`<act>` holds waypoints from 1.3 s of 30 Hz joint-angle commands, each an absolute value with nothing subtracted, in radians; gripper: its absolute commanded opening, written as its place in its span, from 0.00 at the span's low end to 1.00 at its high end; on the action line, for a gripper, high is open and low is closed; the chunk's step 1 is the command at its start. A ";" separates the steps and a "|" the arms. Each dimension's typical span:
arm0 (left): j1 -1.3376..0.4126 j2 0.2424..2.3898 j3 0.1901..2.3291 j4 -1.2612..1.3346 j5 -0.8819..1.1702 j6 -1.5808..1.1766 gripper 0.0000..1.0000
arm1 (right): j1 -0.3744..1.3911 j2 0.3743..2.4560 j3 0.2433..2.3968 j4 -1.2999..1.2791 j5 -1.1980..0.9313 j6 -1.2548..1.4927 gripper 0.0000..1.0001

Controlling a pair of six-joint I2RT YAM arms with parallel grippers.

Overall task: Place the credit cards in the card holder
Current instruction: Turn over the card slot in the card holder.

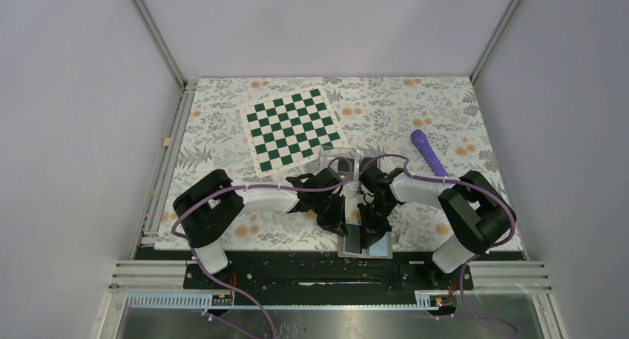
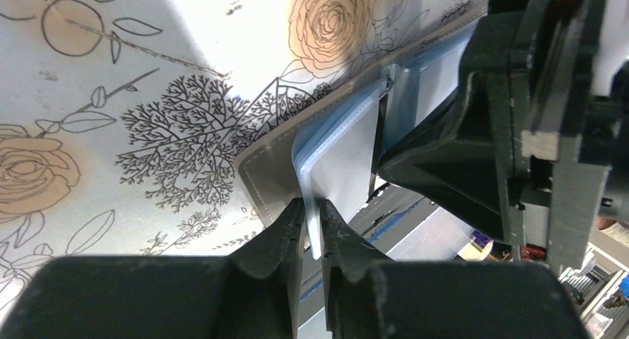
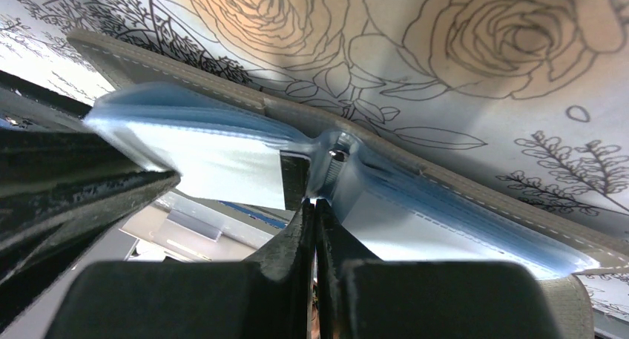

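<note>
Arms: left arm (image 1: pixel 256 198) and right arm (image 1: pixel 426 191) are folded inward, elbows out. The wrists dip down and nearly meet over the near middle of the floral surface (image 1: pixel 215 131).

Left jaws: clenched on a clear plastic sleeve (image 2: pixel 337 168) of the open taupe wallet (image 2: pixel 259 177). The leaf stands edge-on between the two fingers (image 2: pixel 285 239), and the wallet's stitched corner lies just beyond the tips.

Right jaws: pressed together, tips at the centre fold of the sleeves (image 3: pixel 222 150). Whether they pinch a leaf cannot be told. A dark strip (image 3: pixel 294 177) stands just beyond the tips – credit card or not, cannot tell.

Wallet: spread open under both sets of jaws and between them, spine running away from the arms' bases. Its near end appears to pass the near edge of the surface.

Clear box (image 1: pixel 337 161): upright, long axis running left to right. It sits beyond the tips of both jaws, nearer the left pair and apart from the wallet.

Other items: chequered mat (image 1: pixel 294 129) farther beyond the left jaws, and purple object (image 1: pixel 428 152) beyond the right jaws, out to their right – its long axis slanted.
</note>
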State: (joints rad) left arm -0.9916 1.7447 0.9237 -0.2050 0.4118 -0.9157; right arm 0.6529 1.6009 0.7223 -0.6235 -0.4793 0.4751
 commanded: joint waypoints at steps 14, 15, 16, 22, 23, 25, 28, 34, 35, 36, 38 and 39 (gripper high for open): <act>-1.049 1.736 1.064 -0.369 0.331 -0.847 0.25 | 0.659 1.620 0.717 -0.594 -0.424 0.466 0.05; -1.051 1.741 1.074 -0.393 0.317 -0.839 0.25 | 0.659 1.620 0.715 -0.594 -0.424 0.467 0.05; -1.052 1.746 1.083 -0.415 0.305 -0.828 0.26 | 0.659 1.621 0.716 -0.594 -0.425 0.465 0.05; -1.064 1.773 1.128 -0.497 0.268 -0.793 0.74 | 0.660 1.625 0.718 -0.595 -0.428 0.465 0.05; -1.067 1.778 1.137 -0.502 0.269 -0.785 0.96 | 0.659 1.625 0.719 -0.594 -0.429 0.465 0.05; -1.073 1.793 1.145 -0.498 0.279 -0.775 0.97 | 0.659 1.627 0.719 -0.594 -0.428 0.465 0.05; -1.075 1.806 1.130 -0.463 0.296 -0.788 0.97 | 0.660 1.626 0.718 -0.592 -0.430 0.463 0.05; -1.076 1.736 1.086 -0.450 0.204 -0.808 0.99 | 0.659 1.613 0.711 -0.593 -0.428 0.466 0.05; -1.076 1.702 1.071 -0.447 0.176 -0.804 0.99 | 0.659 1.611 0.712 -0.594 -0.426 0.465 0.04; -1.075 1.664 1.054 -0.446 0.135 -0.805 0.99 | 0.660 1.610 0.709 -0.594 -0.425 0.466 0.04; -1.076 1.563 0.997 -0.427 0.038 -0.823 0.99 | 0.659 1.610 0.708 -0.592 -0.426 0.466 0.04; -1.077 1.477 0.965 -0.422 -0.031 -0.844 0.99 | 0.659 1.610 0.707 -0.593 -0.425 0.466 0.04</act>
